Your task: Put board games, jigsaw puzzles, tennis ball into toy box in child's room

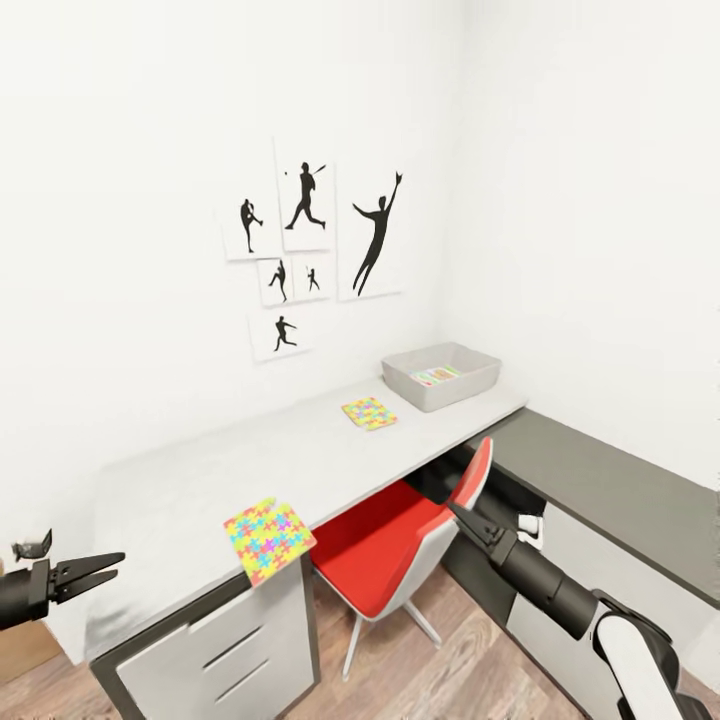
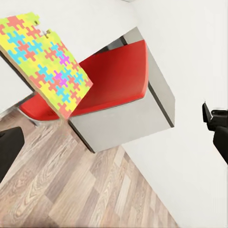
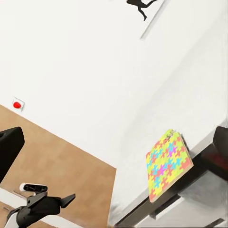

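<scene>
1. Near jigsaw puzzle (image 1: 268, 540) lying on the bench (image 1: 190, 490), one corner overhanging the front edge above the white drawers (image 1: 225, 645); same board also in the left wrist view (image 2: 45, 64) and right wrist view (image 3: 168, 164).
2. Second jigsaw puzzle (image 1: 369, 412) flat further along, just beside the toy box (image 1: 441, 375), which already holds a colourful flat item, too small to identify.
3. Left tool (image 1: 95, 570) low, off the bench's near end, fingers wide open, nothing between them: released.
4. Right tool (image 1: 462, 517) down by the red chair (image 1: 395, 545); fingertips too small to read, so cannot tell released or clenched.
5. Risk: nudging the overhanging board from above or the side, tipping it off onto the wood floor (image 1: 480, 660).
6. Risk: thin board, hard to pinch flat; likely slip unless taken by the overhanging corner.
7. Risk: right arm snagging the chair while rising toward the bench.
</scene>
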`<state>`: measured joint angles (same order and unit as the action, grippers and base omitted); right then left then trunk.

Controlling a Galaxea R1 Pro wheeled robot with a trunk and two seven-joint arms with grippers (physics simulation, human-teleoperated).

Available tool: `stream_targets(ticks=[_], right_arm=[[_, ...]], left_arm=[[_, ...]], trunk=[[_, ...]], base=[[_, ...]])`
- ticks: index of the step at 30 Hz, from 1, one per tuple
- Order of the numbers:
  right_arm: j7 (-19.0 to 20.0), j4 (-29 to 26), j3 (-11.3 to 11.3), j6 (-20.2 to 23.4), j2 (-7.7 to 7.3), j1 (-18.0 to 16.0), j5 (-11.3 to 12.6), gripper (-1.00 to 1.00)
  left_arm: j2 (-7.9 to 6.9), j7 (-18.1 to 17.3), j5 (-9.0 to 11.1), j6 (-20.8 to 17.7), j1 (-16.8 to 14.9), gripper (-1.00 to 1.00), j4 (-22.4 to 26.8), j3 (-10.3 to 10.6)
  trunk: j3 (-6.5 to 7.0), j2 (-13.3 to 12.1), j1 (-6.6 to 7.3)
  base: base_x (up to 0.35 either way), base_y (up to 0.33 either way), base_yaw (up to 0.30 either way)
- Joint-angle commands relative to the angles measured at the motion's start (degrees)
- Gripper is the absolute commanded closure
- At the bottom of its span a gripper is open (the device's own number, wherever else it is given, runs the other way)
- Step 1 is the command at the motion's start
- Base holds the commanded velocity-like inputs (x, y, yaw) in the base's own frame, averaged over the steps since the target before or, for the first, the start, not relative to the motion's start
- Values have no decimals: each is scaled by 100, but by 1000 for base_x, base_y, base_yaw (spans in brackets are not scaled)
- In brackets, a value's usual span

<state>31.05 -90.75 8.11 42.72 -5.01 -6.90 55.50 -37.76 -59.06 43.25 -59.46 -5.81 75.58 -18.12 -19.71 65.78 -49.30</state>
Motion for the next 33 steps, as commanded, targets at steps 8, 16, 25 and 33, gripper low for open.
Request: stream_targets(ticks=[8, 16, 25, 33], right_arm=[[1, -3, 60, 43, 0, 34, 22, -100], [-1, -4, 67, 44, 0, 39, 17, -100], [-3, -4, 68, 36, 7, 39, 14, -100], [-3, -4, 68, 28, 8, 39, 14, -100]], left_arm=[[32, -18, -7, -20, -10, -100, 4, 1], [50, -11, -3, -9, -10, -100, 8, -2], [125, 7, -1, -4, -13, -100, 121, 1], [379, 297, -3, 2, -13, -100, 258, 1]], trunk=[[-151, 327, -174], [-295, 647, -350], [-456, 1008, -547], [-600, 1329, -723]], base=[[-85, 0, 0], [-175, 0, 0], [-87, 0, 0], [-10, 0, 0]])
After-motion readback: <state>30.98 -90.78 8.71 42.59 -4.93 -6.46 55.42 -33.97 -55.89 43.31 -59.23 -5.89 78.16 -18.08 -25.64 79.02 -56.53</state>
